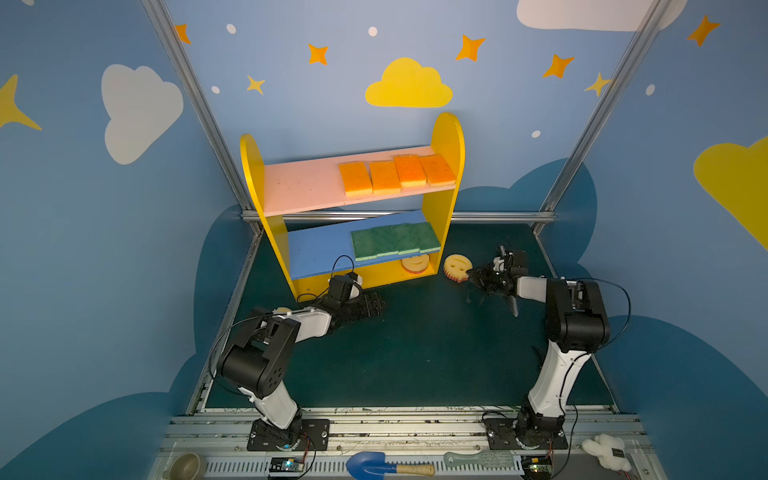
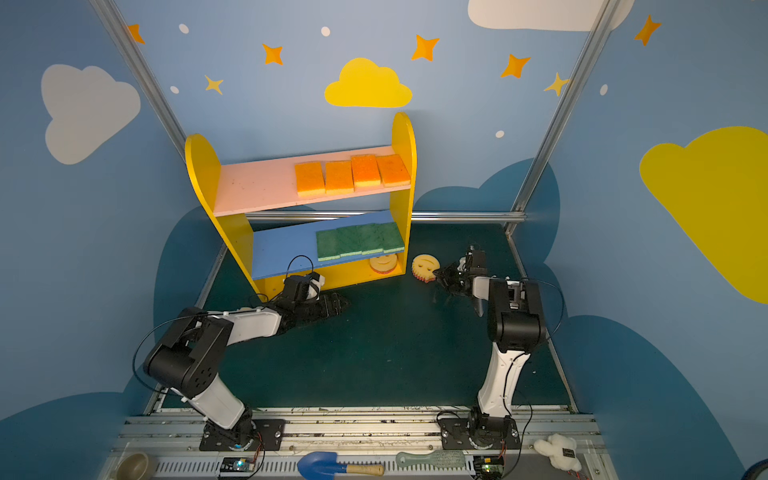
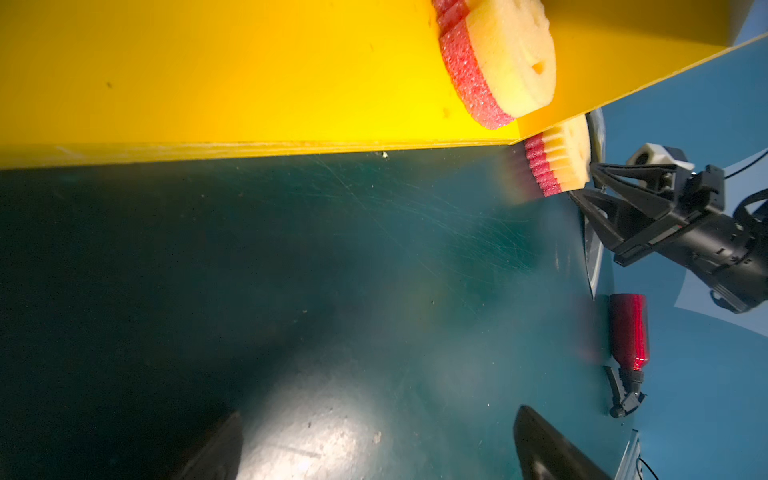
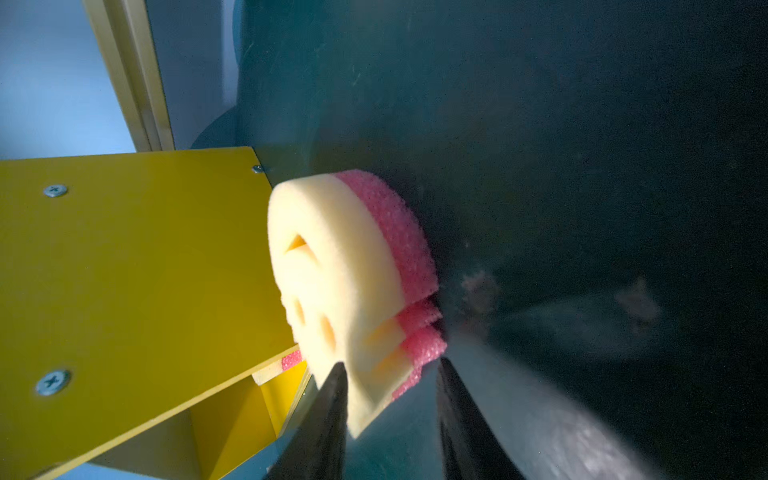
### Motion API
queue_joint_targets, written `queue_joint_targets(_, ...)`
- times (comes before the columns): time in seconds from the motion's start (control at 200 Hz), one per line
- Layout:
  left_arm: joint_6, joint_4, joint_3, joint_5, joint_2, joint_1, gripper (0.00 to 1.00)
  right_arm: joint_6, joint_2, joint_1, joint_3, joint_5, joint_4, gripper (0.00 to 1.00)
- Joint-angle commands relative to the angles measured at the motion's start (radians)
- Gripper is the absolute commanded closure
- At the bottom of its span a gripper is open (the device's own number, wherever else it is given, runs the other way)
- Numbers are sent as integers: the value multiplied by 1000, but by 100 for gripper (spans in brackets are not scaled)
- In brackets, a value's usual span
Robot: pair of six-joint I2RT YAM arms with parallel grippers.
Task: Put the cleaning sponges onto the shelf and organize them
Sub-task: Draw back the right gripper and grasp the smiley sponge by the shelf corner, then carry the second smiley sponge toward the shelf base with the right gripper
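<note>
In both top views the shelf [image 1: 446, 137] carries four orange-topped sponges [image 1: 384, 176] side by side at the right end of its pink board. Four green-topped sponges [image 1: 395, 241] sit likewise on the blue board. All eight have their long axes running front to back. Two round ones show: the shelved smiley sponge [image 1: 415, 262] lies face up on the yellow base. The loose smiley sponge [image 1: 457, 268] is on the table [image 1: 415, 353] just right of the shelf, toothed edge toward the right gripper [image 1: 473, 276]. The right arm stands tall, elbow bent, forearm aimed left. The left arm stretches low, its left gripper [image 1: 372, 306] pointing right in front of the shelf.

In the left wrist view that gripper's fingertips [image 3: 540, 449] stand wide apart, released, holding nothing.

In the right wrist view the fingers [image 4: 328, 407] straddle the loose sponge's toothed rim, one against the yellow face, one by the pink underside. Whether they pinch it cannot be told.
</note>
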Motion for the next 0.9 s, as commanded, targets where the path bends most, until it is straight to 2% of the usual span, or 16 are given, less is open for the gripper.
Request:
queue_joint_targets(0.0,-4,25,18,25,4,7,0,9,28,1,23,-12,31,69)
queue_joint_targets(0.16,-2,16,12,26,-9,6,0,15,48,1,25,-14,46,80)
queue_joint_targets(0.38,0,-9,-11,19,-56,6,0,24,48,2,18,-17,64,100)
queue_joint_targets(0.621,0,-46,-45,7,-147,6,0,31,-8,16,-7,-23,60,100)
queue_joint_targets(0.891,-2,-114,-118,-22,-323,-3,0,19,-174,57,-107,-11,30,100)
